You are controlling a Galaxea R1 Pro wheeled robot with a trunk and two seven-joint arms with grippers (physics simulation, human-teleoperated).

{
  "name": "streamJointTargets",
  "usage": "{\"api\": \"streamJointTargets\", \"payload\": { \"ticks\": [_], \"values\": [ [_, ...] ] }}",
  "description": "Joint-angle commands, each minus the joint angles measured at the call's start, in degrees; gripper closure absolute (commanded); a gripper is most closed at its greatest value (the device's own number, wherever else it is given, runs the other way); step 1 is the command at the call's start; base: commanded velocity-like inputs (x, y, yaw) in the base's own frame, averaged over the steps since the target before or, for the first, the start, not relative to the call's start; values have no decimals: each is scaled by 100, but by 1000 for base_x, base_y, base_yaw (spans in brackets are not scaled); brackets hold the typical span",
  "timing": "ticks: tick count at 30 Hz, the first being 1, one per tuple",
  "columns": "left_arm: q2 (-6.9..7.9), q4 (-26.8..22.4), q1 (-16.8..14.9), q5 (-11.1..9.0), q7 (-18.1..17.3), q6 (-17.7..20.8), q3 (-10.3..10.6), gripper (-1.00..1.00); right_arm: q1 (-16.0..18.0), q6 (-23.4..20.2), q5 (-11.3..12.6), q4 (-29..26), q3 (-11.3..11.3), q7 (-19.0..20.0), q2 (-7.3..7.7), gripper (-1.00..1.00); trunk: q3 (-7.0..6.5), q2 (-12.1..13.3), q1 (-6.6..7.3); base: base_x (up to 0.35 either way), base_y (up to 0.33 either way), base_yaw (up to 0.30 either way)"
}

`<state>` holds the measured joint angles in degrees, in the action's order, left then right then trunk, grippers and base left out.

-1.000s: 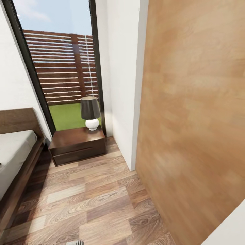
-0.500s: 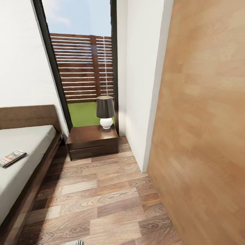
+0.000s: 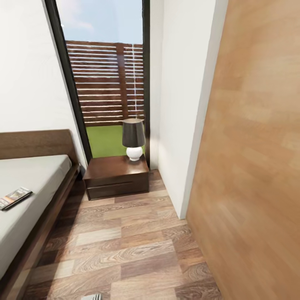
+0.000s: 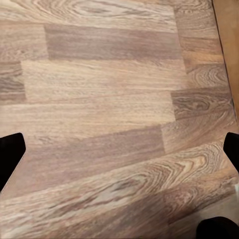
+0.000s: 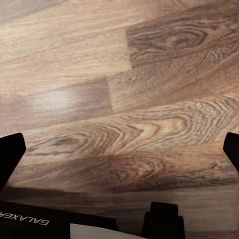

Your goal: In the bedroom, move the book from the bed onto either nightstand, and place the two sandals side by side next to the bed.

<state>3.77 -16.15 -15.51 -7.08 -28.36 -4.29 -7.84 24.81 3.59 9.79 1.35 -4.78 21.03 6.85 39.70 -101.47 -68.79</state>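
Both grippers hung over bare wood-plank floor (image 3: pixel 125 250) with their dark fingertips at opposite edges of each wrist view, spread wide and holding nothing: the left gripper (image 4: pixel 119 149) and the right gripper (image 5: pixel 119 149) alike. From the head view, a tall light-wood panel (image 3: pixel 254 146) filled the right side, with a white wall corner (image 3: pixel 183 104) beside it narrowing the passage toward the window. On the left ran the bed (image 3: pixel 25 196), its dark frame and headboard around a light-grey mattress. Between them the floor lay open up to the nightstand (image 3: pixel 116 177), which stood just beside the bed's head end, in front of the black-framed window (image 3: pixel 108 83) showing a slatted fence and grass. A lamp (image 3: pixel 133 139) with a dark shade and white base stood on the nightstand's rear right corner. The book (image 3: pixel 14 197) lay flat on the mattress near the bed's floor-side edge, well apart from the nightstand.
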Motion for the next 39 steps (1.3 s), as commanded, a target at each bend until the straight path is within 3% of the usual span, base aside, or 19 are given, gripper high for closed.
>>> {"api": "streamJointTargets", "payload": {
  "ticks": [1,12,29,39],
  "values": [
    [1,8,-4,-39,-29,-2,-6,-100,6,27,58,14,-49,24,1,-100,5,-2,-2,194,0,7],
    [1,10,-4,-47,-29,-2,-7,-100,6,27,55,14,-49,24,1,-100,5,-2,-2,100,4,2],
    [1,8,-4,-46,-29,-2,-5,-100,6,27,55,14,-49,24,1,-100,5,-2,-2,279,10,0],
    [1,9,-4,-45,-29,-3,1,-100,6,27,50,14,-49,24,1,-100,5,-2,-2,47,0,0]
  ]
}}
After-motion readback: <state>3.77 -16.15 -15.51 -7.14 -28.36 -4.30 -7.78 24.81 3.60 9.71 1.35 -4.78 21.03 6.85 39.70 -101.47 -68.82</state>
